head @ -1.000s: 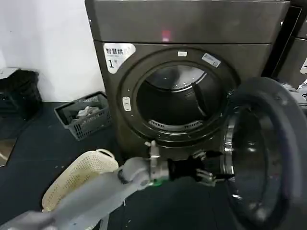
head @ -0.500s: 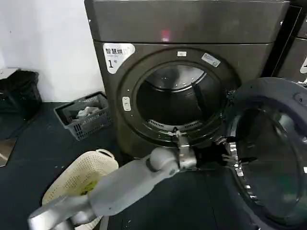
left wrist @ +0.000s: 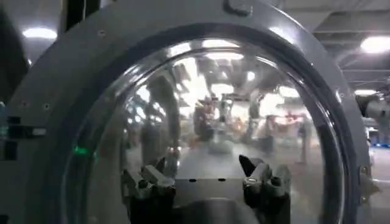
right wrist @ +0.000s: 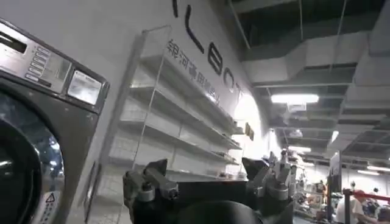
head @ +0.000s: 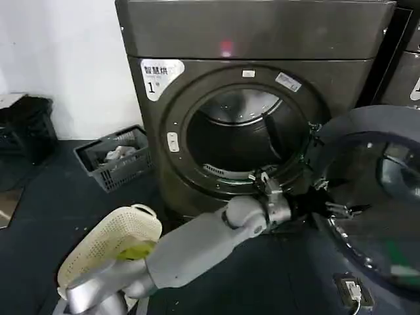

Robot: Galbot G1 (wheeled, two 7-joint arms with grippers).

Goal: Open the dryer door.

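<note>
The dryer door (head: 380, 197) already stands swung wide, hinged at about 3 o'clock of the drum opening and hanging to the right of the dryer (head: 256, 98), its dark inner face and tinted glass turned toward the robot; the round mouth of the drum lies fully exposed behind it. In the head view the left tool (head: 335, 209) sits at the door's inner rim, on the edge nearest the hinge, at roughly 9 o'clock of the porthole, touching or just beside the ring. The left wrist view looks square into the glass (left wrist: 213, 122), and there the left tool's two fingers (left wrist: 143, 182) are spread apart, pinching nothing. So the door lies straight ahead of the tool, at 12 o'clock along the arm's reach, and any further opening would likely mean pushing outward to the right. The left arm is plainly the nearer one. The right tool (right wrist: 210, 182) is raised away from the machine, aimed toward wall shelves (right wrist: 177, 122), its fingers likewise spread and empty.
</note>
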